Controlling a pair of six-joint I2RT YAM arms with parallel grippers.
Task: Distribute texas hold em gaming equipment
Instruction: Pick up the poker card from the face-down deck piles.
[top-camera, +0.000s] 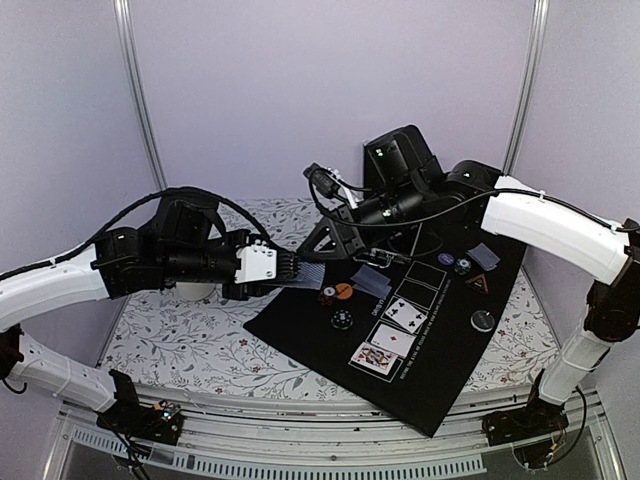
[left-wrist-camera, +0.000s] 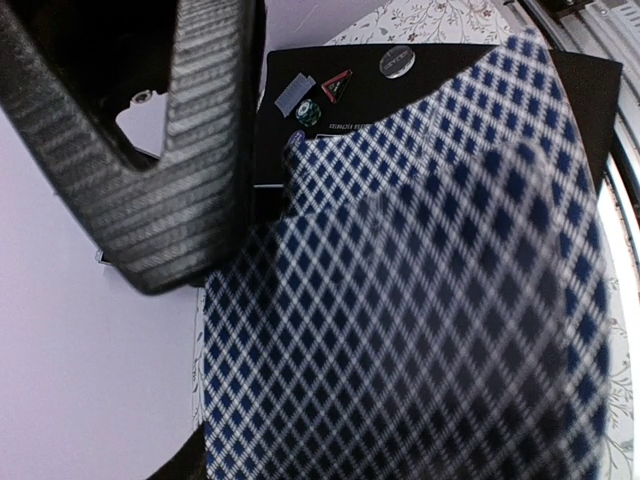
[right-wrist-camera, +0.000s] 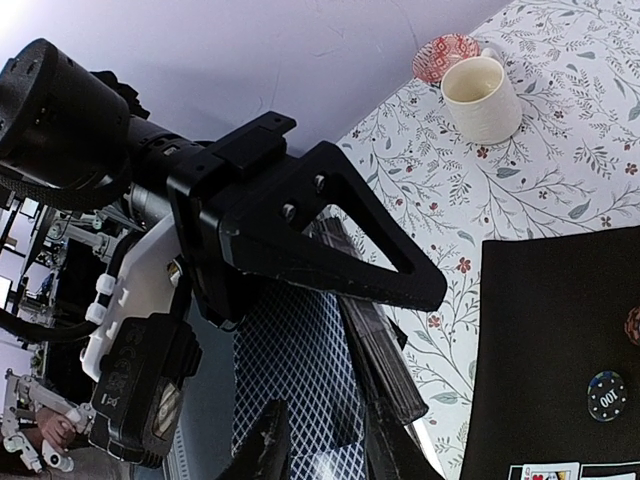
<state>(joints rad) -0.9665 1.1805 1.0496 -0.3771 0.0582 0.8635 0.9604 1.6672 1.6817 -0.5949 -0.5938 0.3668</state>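
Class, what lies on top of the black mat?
Face-up cards, face-down cards, striped chips and button discs lie on the mat; the right arm hides its far edge.

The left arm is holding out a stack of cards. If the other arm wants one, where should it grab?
Probably the free end of the stack of cards, the part sticking out past the left gripper. Come from the right and pinch the two flat faces, since cards are thin and the left gripper covers the other end. The right gripper sits at that free end.
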